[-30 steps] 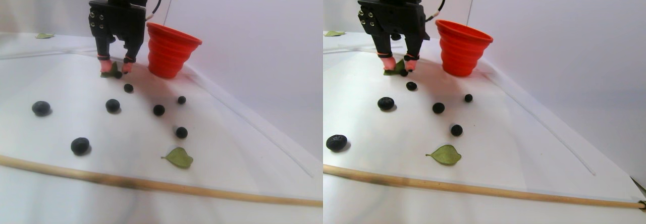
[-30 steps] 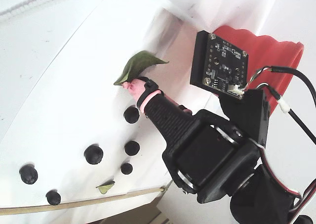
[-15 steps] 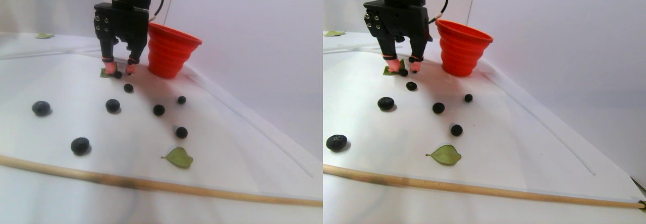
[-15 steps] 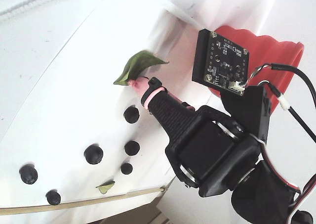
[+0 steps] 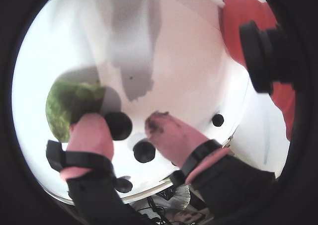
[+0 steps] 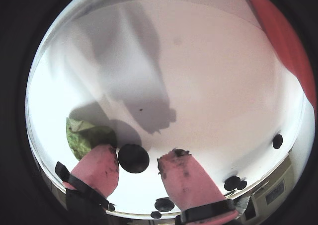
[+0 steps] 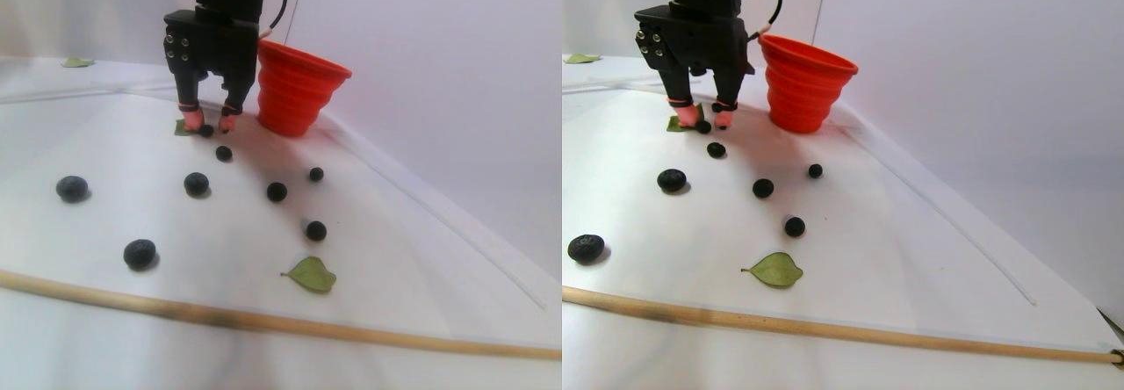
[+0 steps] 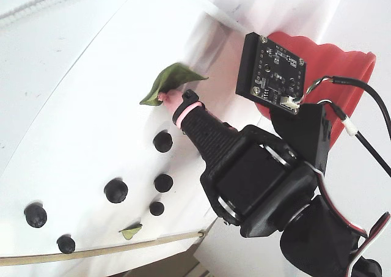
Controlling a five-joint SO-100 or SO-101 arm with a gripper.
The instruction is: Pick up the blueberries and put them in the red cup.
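Beside the red cup [image 7: 294, 87], we straddle 1 blueberry [image 6: 133, 158] on the worktop [image 7: 421, 258] with our end effector [image 6: 139, 168] spread; closing may pinch the blueberry or roll it away.

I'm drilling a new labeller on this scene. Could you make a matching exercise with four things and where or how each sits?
Things:
1. red cup
2. nearest-the-cup blueberry
3. front leaf
4. wooden stick

Places:
a. lies across the foreground of the stereo pair view
b. between the pink fingertips
c. stands upright, rim up
d. flat on the white surface, just behind the stick

Pairs: 1-c, 2-b, 3-d, 4-a
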